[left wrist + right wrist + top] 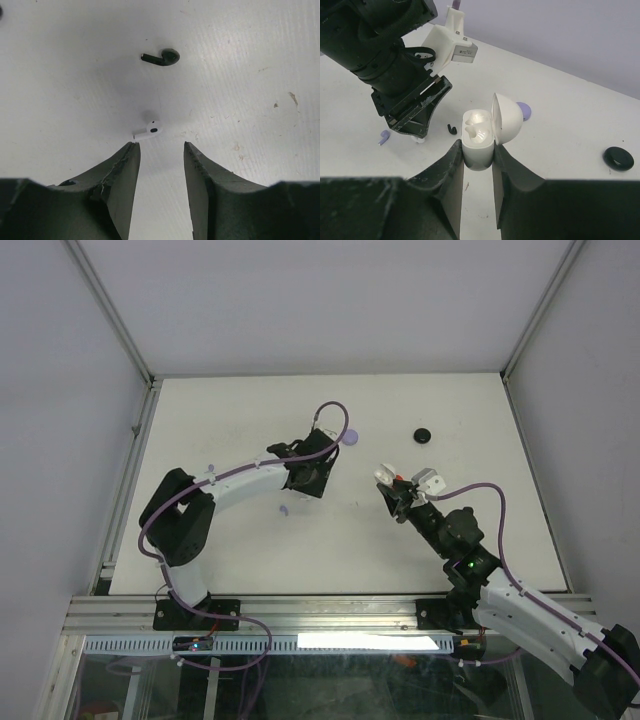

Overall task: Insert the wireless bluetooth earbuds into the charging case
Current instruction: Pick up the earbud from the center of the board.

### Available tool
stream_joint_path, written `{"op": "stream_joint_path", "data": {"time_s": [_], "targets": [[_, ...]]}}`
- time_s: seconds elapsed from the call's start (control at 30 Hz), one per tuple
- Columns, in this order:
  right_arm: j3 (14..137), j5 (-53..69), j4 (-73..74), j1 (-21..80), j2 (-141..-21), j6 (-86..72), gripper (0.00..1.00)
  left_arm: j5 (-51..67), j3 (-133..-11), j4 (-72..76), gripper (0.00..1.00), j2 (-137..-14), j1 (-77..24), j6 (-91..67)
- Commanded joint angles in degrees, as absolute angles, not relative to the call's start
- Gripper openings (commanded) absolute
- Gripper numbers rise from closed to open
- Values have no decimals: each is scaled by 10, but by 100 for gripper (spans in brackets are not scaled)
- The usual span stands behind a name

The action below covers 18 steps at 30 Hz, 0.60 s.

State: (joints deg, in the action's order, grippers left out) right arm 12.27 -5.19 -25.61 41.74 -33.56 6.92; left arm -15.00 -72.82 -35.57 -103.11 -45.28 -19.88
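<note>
My right gripper [477, 150] is shut on a white charging case [479, 140], held upright with its lid [508, 119] open and both sockets empty; it also shows in the top view [386, 476]. My left gripper [161, 146] is open and empty, low over the table. A white earbud [149, 131] lies just beyond its left fingertip. A black earbud [162, 57] lies further ahead, also in the right wrist view [451, 129]. A lilac earbud [384, 136] lies on the table beside the left gripper [415, 107], also in the top view [283, 510].
A lilac round case [348, 437] and a black round case [424, 435] lie at the back of the white table [240, 420]. Both show in the right wrist view, lilac [524, 110] and black [618, 157]. Frame posts and walls border the table.
</note>
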Motion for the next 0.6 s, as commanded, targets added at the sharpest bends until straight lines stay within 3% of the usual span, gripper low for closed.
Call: {"op": "stream_joint_path", "data": {"time_s": [0.0,0.57], "targets": [[125,-50,-284,418,-326,61,4,-140,-759,-371,41,-1016,-448,-103],[125,-54,-279,418,-322,63,4,-103,-811,-397,36,-1106,-433,-61]]}}
